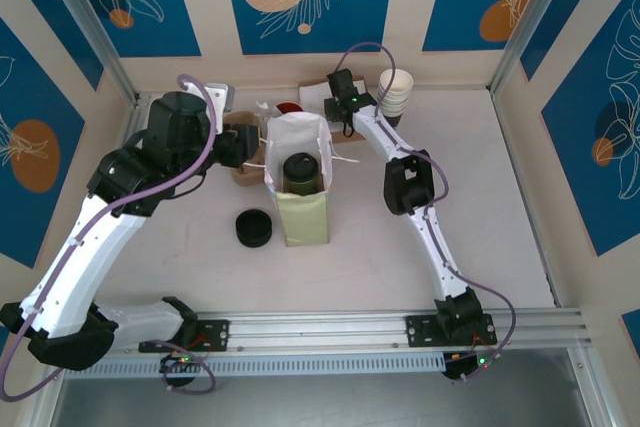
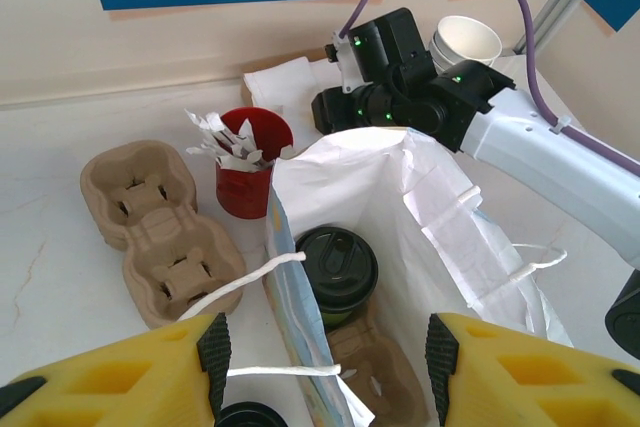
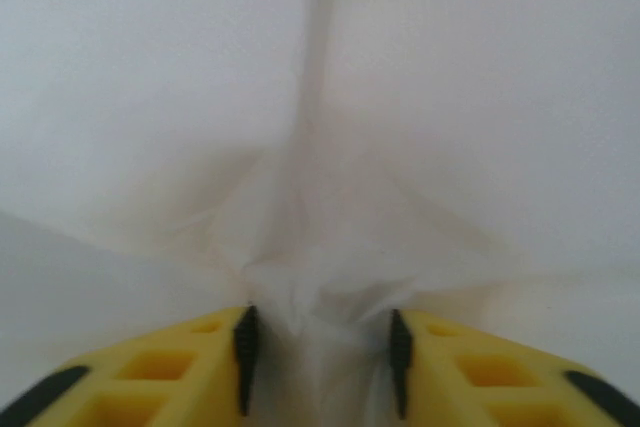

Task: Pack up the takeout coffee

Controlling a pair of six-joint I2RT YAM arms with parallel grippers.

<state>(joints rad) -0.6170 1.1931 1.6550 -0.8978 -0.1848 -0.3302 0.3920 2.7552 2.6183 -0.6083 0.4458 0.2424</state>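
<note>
Leftmost, a cardboard cup carrier (image 2: 150, 227) lies on the table beside a red cup (image 2: 245, 172) of paper packets. Next, the left gripper (image 2: 322, 352) hangs with its jaws part open over the near rim of the white paper bag (image 2: 440, 207), inside which the takeout coffee (image 2: 337, 265) stands upright, lid on. Further right, the right gripper (image 3: 320, 347) has loose white paper bunched between its fingers behind the bag; whether it truly clamps cannot be told.

The takeout coffee (image 2: 337, 272) (olive-green sides, black lid) stands upright inside the white bag (image 2: 440, 217).
</note>
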